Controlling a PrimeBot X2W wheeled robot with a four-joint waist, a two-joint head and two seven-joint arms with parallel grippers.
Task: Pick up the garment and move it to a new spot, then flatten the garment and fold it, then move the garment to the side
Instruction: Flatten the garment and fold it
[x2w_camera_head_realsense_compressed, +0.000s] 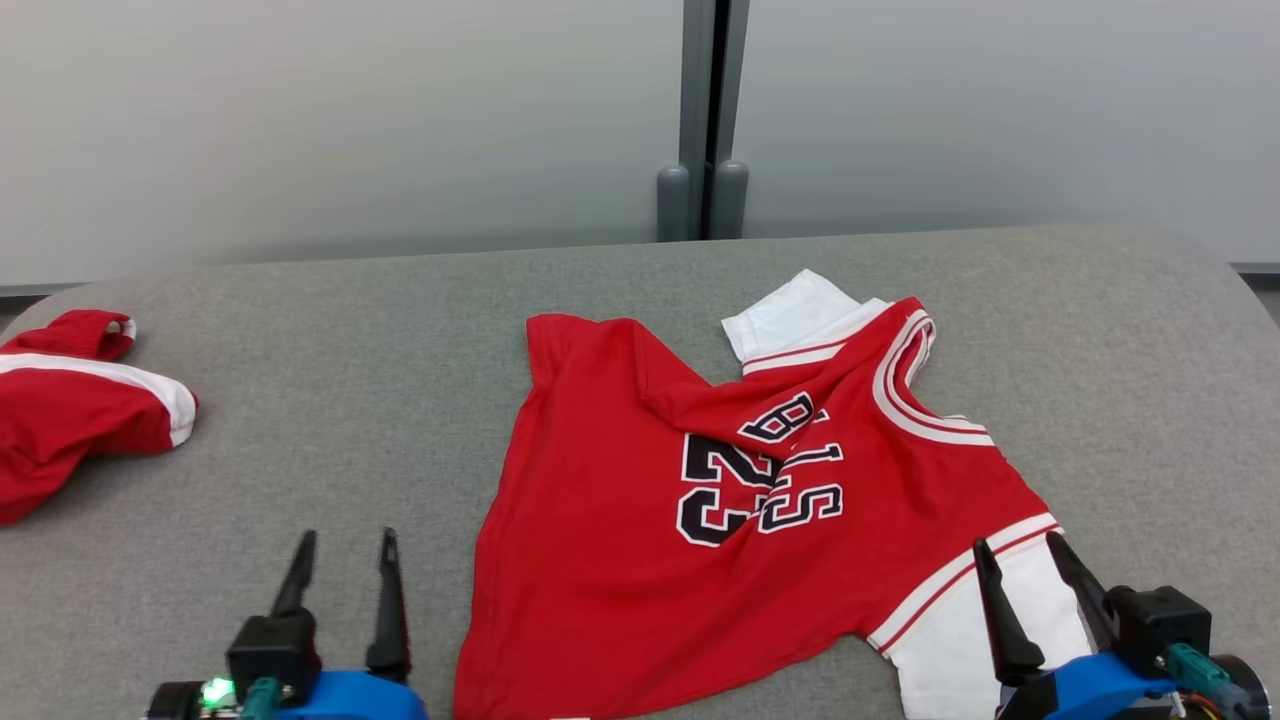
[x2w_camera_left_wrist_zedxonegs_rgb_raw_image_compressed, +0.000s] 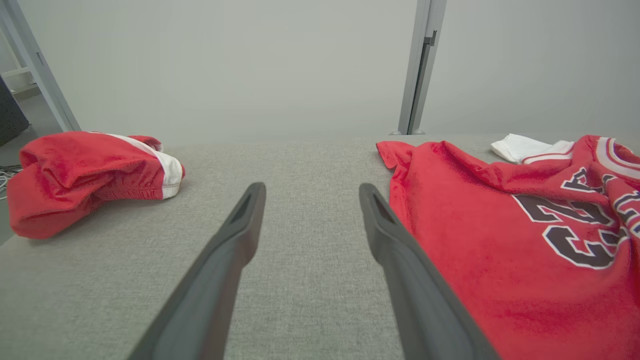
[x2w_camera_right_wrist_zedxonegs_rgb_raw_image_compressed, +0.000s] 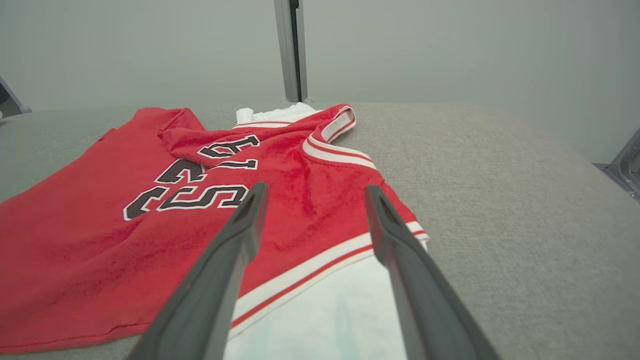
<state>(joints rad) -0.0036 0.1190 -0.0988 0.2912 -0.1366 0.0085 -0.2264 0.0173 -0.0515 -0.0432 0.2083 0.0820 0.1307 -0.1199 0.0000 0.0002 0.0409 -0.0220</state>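
Though rumpled, garment (x2w_camera_head_realsense_compressed: 620, 560) under right jaws.

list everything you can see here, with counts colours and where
jersey: one, red with white sleeves and black lettering, rumpled at the table's middle-right
second garment: one, red with a white band, bunched at the table's left edge
table: one, grey fabric top, under both garments
post: one, grey, upright behind the table
left gripper: one, dark fingers, blue mount, lower left over bare table, jaws open
right gripper: one, same colours, lower right by the jersey's white sleeve, jaws open
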